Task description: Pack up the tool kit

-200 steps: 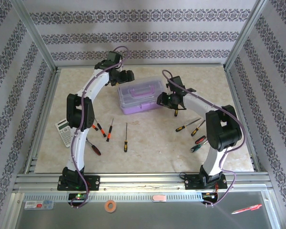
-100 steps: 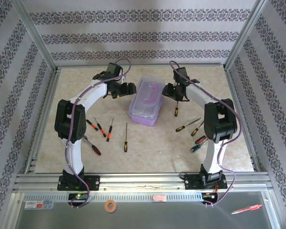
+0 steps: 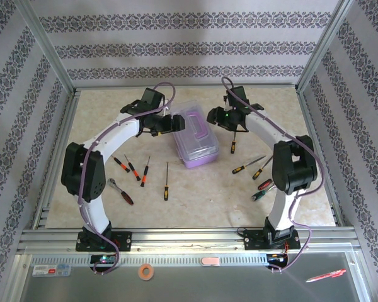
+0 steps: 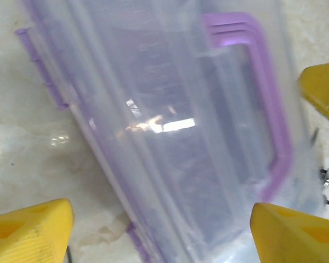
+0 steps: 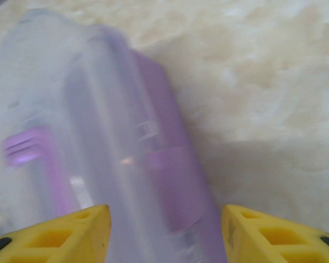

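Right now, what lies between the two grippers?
The lilac case: in the top view its far end sits between the left gripper and the right gripper. The left wrist view shows it between yellow fingers.

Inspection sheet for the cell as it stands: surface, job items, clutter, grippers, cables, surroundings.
Surface: beige marbled table, no spills seen.
Job's things: purple case, lid on, lying at an angle mid-table; screwdrivers and a wrench loose to its left, more screwdrivers to its right.
Clutter: orange ring, pink eraser and red pen on the near ledge.
Grippers: left gripper open, astride the case with a gap; right gripper hovers beside the case's right side, clear of it.
Cables: purple cables run along both arms; no snag seen.
Surroundings: patterned walls, metal frame.
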